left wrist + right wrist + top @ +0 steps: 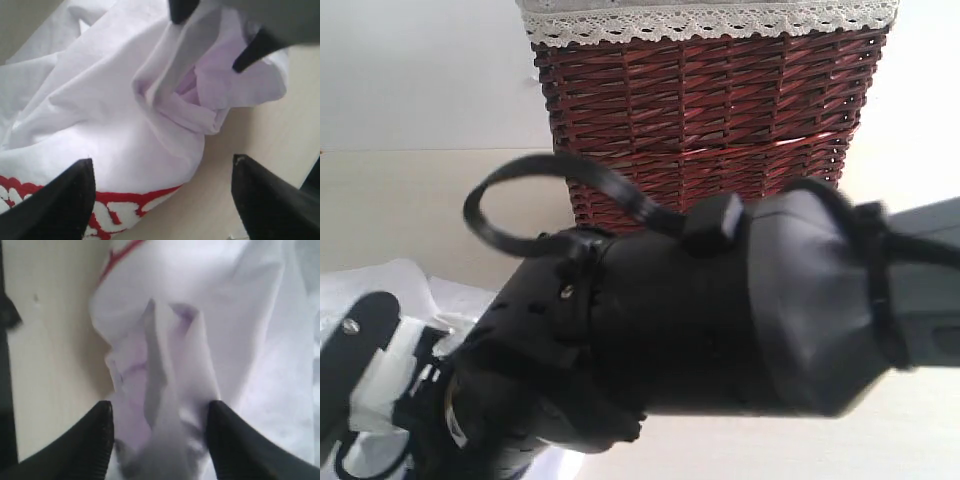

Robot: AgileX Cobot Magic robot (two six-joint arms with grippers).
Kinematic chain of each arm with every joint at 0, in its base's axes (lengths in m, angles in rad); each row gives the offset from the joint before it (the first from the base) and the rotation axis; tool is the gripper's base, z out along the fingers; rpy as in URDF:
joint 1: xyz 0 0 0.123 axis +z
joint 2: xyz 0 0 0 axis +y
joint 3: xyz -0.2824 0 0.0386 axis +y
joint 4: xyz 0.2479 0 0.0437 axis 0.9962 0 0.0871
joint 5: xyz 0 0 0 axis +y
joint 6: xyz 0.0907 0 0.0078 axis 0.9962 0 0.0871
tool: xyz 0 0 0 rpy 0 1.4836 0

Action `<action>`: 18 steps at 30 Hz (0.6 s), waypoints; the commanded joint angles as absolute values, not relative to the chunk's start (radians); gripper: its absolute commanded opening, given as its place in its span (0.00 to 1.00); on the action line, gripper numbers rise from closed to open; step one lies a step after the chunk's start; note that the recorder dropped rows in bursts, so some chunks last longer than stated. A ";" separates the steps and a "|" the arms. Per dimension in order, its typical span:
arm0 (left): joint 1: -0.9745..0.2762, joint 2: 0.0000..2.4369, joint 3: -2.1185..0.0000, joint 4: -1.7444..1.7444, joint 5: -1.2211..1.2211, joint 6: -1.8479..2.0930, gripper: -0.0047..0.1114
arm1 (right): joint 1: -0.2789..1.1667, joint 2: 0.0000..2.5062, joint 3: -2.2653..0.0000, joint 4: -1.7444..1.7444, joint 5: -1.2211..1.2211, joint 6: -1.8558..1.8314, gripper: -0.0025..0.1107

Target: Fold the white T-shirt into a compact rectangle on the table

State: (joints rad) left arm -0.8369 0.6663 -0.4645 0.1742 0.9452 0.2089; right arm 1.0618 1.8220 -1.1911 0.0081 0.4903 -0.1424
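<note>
The white T-shirt (90,105) lies crumpled on the pale table (260,130), with its red-outlined letters (115,212) showing at one edge. My left gripper (162,187) hovers open over that edge with nothing between its fingers. My right gripper (162,435) is closing on a bunched ridge of the T-shirt (165,355), which rises in a peak between its fingers. In the left wrist view the right gripper (206,44) has its open fingers around that fold. In the exterior view only a bit of the T-shirt (420,285) shows at lower left.
A brown wicker basket (710,110) with a lace-trimmed lining stands at the back of the table (410,200). The black right arm (720,310) reaches across close to the exterior camera and hides most of the scene. Bare table (50,340) lies beside the cloth.
</note>
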 commanded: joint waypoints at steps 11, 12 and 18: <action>-0.842 0.673 -0.381 0.097 0.637 0.136 0.67 | 1.061 1.692 -1.196 -0.526 0.739 0.219 0.02; -0.842 0.678 -0.367 0.089 0.618 0.136 0.67 | 1.061 1.670 -1.196 -0.593 0.760 0.274 0.02; -0.842 0.699 -0.336 0.000 0.356 0.094 0.67 | 1.061 1.586 -1.196 -0.688 0.779 0.360 0.02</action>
State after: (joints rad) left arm -0.8369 0.6870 -0.3442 0.0627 0.4837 0.1298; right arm 1.0640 1.6047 -1.1911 -0.6671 0.7786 0.3449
